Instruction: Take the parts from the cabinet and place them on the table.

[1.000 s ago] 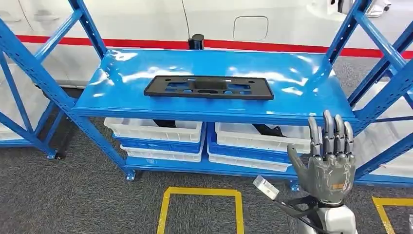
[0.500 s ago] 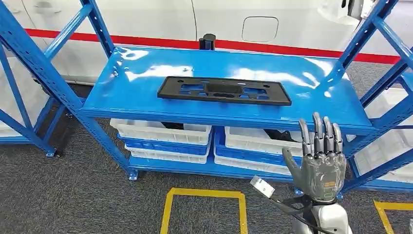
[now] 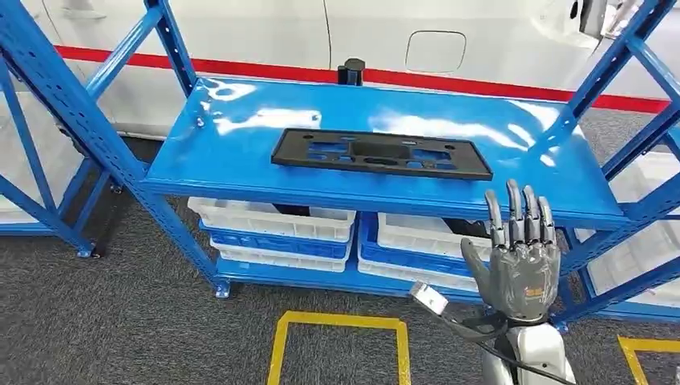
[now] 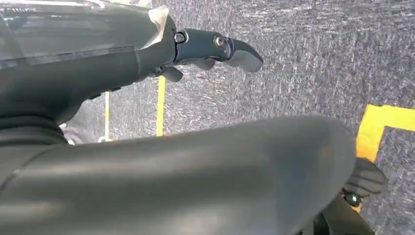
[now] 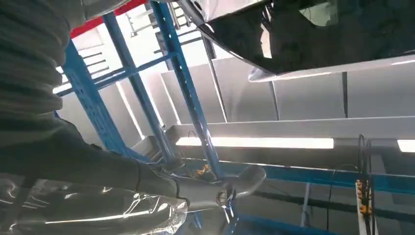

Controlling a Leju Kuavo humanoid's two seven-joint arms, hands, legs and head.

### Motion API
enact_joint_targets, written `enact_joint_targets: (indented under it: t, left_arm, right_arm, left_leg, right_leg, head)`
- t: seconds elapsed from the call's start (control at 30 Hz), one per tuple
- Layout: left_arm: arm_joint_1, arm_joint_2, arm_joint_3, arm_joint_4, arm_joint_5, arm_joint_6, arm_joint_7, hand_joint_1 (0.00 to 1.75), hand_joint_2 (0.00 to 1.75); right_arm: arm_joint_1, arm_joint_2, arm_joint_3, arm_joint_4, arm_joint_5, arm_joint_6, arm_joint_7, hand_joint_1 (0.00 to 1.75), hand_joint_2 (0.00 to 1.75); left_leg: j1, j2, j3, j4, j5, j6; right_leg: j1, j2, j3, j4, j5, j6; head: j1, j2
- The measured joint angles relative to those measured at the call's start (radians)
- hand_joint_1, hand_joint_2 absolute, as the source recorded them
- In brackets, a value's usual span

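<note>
One black part (image 3: 382, 154) lies flat on the blue shelf (image 3: 240, 164), at about 12 o'clock from us in the head view. Our right hand (image 3: 517, 261) is raised at 4 o'clock, below the shelf edge, fingers apart, holding nothing. White bins (image 3: 273, 220) sit beneath. In the left wrist view our left hand (image 4: 215, 49) hangs over the floor; we cannot tell its state. In the right wrist view, blue uprights (image 5: 188, 98) stand close: we risk clipping the frame while reaching.

Grey right hand (image 3: 521, 261), silver forearm, possibly black cables
</note>
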Motion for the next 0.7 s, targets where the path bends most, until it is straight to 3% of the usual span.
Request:
enact_joint_targets:
  t: [0.03,0.07,0.1,0.17,0.23,0.37,0.4,0.43,0.47,0.53,0.57,0.6,0.63,0.7]
  left_arm:
    - [0.001,0.000,0.000,0.000,0.000,0.000,0.002,0.00,0.00]
    - [0.001,0.000,0.000,0.000,0.000,0.000,0.002,0.00,0.00]
    - [0.001,0.000,0.000,0.000,0.000,0.000,0.002,0.00,0.00]
    - [0.001,0.000,0.000,0.000,0.000,0.000,0.002,0.00,0.00]
    - [0.000,0.001,0.000,0.000,0.000,0.000,0.002,0.00,0.00]
    - [-0.001,0.001,0.000,0.000,0.000,0.000,0.002,0.00,0.00]
    - [-0.002,0.002,0.000,0.000,0.000,0.000,0.002,0.00,0.00]
    - [-0.004,0.002,0.000,0.000,0.000,0.000,0.001,0.00,0.00]
    - [-0.005,0.002,0.000,0.000,0.000,0.000,0.000,0.00,0.00]
    - [-0.002,0.001,-0.001,0.000,0.000,0.000,-0.001,0.00,0.00]
    - [0.000,0.001,-0.003,0.000,0.000,0.000,-0.001,0.00,0.00]
    - [0.001,0.001,-0.005,0.000,0.000,-0.001,-0.002,0.00,0.00]
    - [0.002,0.001,-0.007,0.000,0.000,-0.001,-0.002,0.00,0.00]
    - [0.001,0.003,-0.009,0.000,0.000,-0.001,-0.004,0.00,0.00]
  right_arm:
    - [0.001,0.000,0.000,0.003,0.000,0.000,0.000,0.00,1.75]
    - [0.002,0.000,-0.001,0.006,0.000,0.000,-0.002,0.00,1.75]
    - [0.002,0.000,-0.003,0.008,0.000,0.000,-0.003,0.00,1.75]
    - [0.002,0.000,-0.005,0.008,0.000,0.000,-0.010,0.00,1.75]
    - [0.003,0.002,-0.007,0.011,-0.001,0.000,-0.012,0.00,1.75]
    - [0.002,0.003,-0.013,0.011,-0.001,0.000,-0.014,0.00,1.75]
    - [0.002,0.005,-0.014,0.011,-0.001,0.000,-0.014,0.00,1.75]
    - [0.001,0.006,-0.014,0.011,-0.001,-0.001,-0.014,0.00,1.75]
    - [0.002,0.008,-0.014,0.011,-0.001,-0.001,-0.017,0.00,1.75]
    - [0.003,0.013,-0.014,0.011,0.000,-0.001,-0.022,0.00,1.75]
    - [0.004,0.013,-0.015,0.011,0.000,-0.001,-0.023,0.00,1.75]
    - [0.005,0.016,-0.016,0.011,0.000,-0.001,-0.024,0.00,1.75]
    - [0.005,0.018,-0.017,0.011,0.000,-0.001,-0.024,0.00,1.75]
    - [0.004,0.026,-0.018,0.011,0.000,-0.001,-0.024,0.00,1.75]
  left_leg:
    - [-0.002,-0.003,0.004,0.000,-0.004,0.000]
    - [-0.002,-0.005,0.011,0.000,-0.010,-0.002]
    - [-0.002,-0.009,0.020,0.000,-0.016,-0.006]
    - [-0.001,-0.013,0.041,0.001,-0.032,-0.016]
    - [-0.008,-0.015,0.041,0.005,-0.052,-0.031]
    - [0.000,-0.013,0.049,-0.002,-0.062,-0.045]
    - [0.005,-0.011,0.052,0.005,-0.069,-0.052]
    - [0.005,-0.007,0.036,0.049,-0.083,-0.060]
    - [0.007,-0.005,-0.015,0.137,-0.117,-0.068]
    - [0.014,-0.003,-0.124,0.300,-0.166,-0.076]
    - [0.015,-0.003,-0.169,0.347,-0.162,-0.078]
    - [0.016,-0.003,-0.187,0.339,-0.129,-0.078]
    - [0.018,-0.002,-0.179,0.284,-0.071,-0.077]
    - [0.020,0.001,-0.121,0.103,0.060,-0.071]
  right_leg:
    - [0.002,0.000,-0.032,0.036,0.003,0.003]
    - [0.002,0.000,-0.033,0.012,0.027,0.010]
    - [0.002,0.000,-0.009,-0.052,0.067,0.019]
    - [0.001,-0.001,0.070,-0.244,0.159,0.033]
    - [0.007,0.002,0.094,-0.274,0.158,0.000]
    - [0.016,0.004,0.096,-0.274,0.147,-0.022]
    - [0.003,0.006,0.106,-0.276,0.144,-0.031]
    - [0.004,0.004,0.116,-0.276,0.136,-0.044]
    - [0.004,0.002,0.126,-0.276,0.128,-0.054]
    - [0.005,0.002,0.139,-0.276,0.112,-0.057]
    - [0.005,0.002,0.148,-0.276,0.104,-0.056]
    - [0.004,0.004,0.161,-0.276,0.094,-0.055]
    - [0.003,0.006,0.177,-0.276,0.083,-0.053]
    - [0.001,0.008,0.212,-0.278,0.058,-0.046]
  head:
    - [0.000,0.000]
    - [-0.001,0.000]
    - [0.000,0.000]
    - [0.000,0.000]
    - [0.001,0.000]
    - [0.002,0.000]
    - [0.000,0.000]
    - [-0.003,0.000]
    - [-0.004,0.000]
    - [-0.003,0.000]
    - [-0.003,0.000]
    - [-0.004,0.000]
    - [-0.004,0.000]
    - [-0.004,0.000]
